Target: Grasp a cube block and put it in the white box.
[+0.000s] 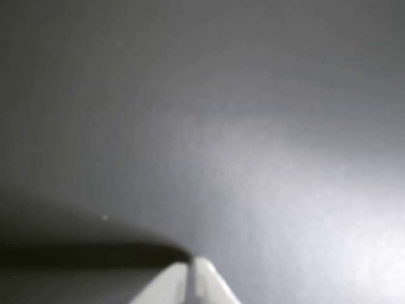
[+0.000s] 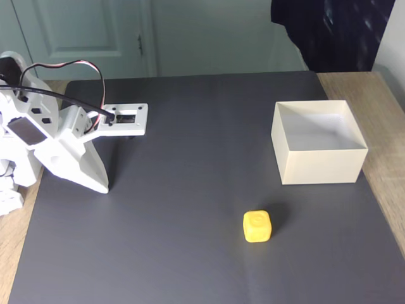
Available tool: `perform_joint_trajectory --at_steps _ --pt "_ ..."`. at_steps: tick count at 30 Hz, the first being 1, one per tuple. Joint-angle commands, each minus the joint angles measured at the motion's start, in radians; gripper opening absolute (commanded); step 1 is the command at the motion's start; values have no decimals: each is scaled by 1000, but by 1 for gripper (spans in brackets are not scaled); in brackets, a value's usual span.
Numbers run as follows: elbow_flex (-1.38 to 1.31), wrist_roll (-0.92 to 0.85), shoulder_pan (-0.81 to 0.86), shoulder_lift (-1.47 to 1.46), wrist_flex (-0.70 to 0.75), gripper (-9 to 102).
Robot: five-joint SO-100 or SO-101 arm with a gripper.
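The cube block [image 2: 257, 226] is a small yellow cube resting on the dark mat, in front of and slightly left of the white box [image 2: 319, 166] in the fixed view. The box is open-topped and looks empty. My white gripper [image 2: 103, 188] points down at the mat's left side, far from both, with its tip touching or nearly touching the surface. In the wrist view the gripper [image 1: 192, 263] enters from the bottom edge with its two fingertips pressed together over bare mat, holding nothing.
A dark grey mat [image 2: 190, 190] covers most of the wooden table [image 2: 386, 95]. The arm's base and cables [image 2: 25, 126] stand at the left edge. A door and a dark cloth [image 2: 329, 31] are behind the table.
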Motion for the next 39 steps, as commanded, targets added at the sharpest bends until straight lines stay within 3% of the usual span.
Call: perform_joint_trajectory --at_steps 1,39 --pt "3 -5 -5 5 9 1" --pt "3 -6 -18 5 9 1"
